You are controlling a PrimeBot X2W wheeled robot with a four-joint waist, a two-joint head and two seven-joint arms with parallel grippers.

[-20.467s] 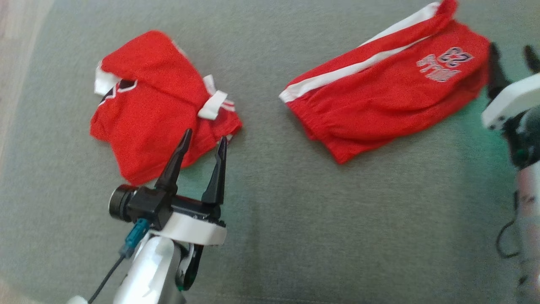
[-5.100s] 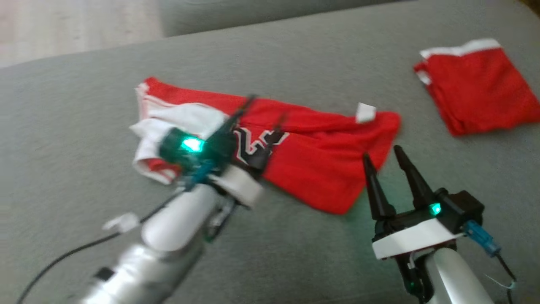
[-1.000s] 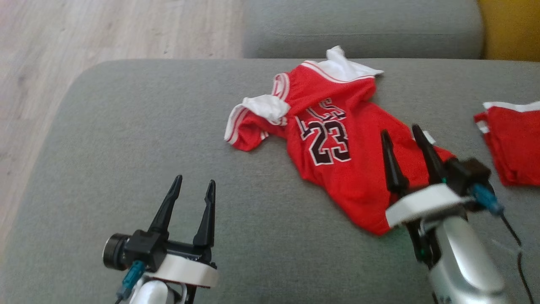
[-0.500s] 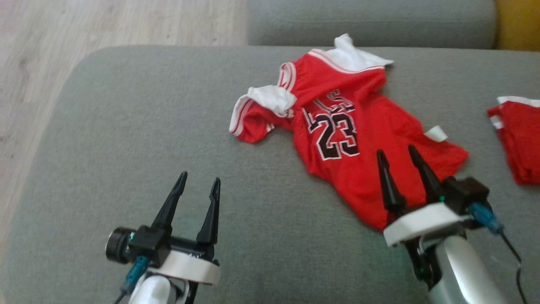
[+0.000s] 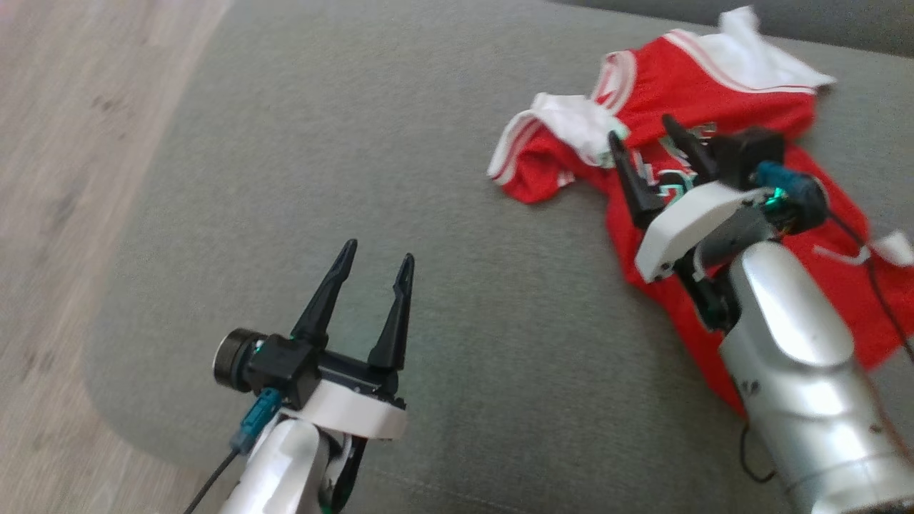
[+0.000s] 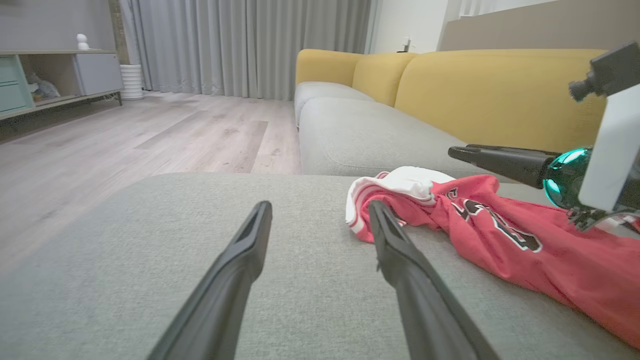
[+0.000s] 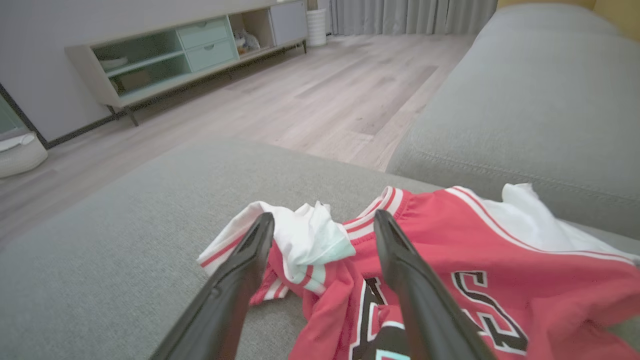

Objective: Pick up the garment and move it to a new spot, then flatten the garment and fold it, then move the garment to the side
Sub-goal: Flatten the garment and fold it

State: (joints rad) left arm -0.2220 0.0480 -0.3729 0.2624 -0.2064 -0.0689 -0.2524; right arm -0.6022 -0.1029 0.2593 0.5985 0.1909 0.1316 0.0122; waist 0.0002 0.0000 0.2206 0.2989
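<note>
Fingers [image 5: 628, 175] of the right hand [image 5: 640, 128] stand wide apart and hold nothing. They hover just over the red jersey [image 5: 714, 89], near where the chest print meets the shoulder. In the right wrist view the two fingers frame a bunched white sleeve [image 7: 305, 235], which is turned over onto the red cloth. The left hand [image 5: 379, 250] is open too and empty. It is held above the bare grey cushion [image 5: 357, 128], well apart from the jersey and to its left.

The jersey lies on the far right part of the cushion, away from the edge where the wooden floor [image 5: 64, 157] begins. It is only partly spread: the body runs out long under the right arm with soft ridges across it, another white part stands up at the far end, and the black number [image 7: 480, 295] is bent by a crease. A small white label [image 5: 896, 246] sticks out on the hem side.

As I judge it, the jersey is already set at its spot and flattening is the step in hand — no fold is made yet. The next move seems to call for a pinch on the turned sleeve, taking only the upper layer, and then a low pull outward so that the cloth opens. The left hand would need to come nearer to hold the other side — thin cloth may slide as one piece if only one hand pulls.
</note>
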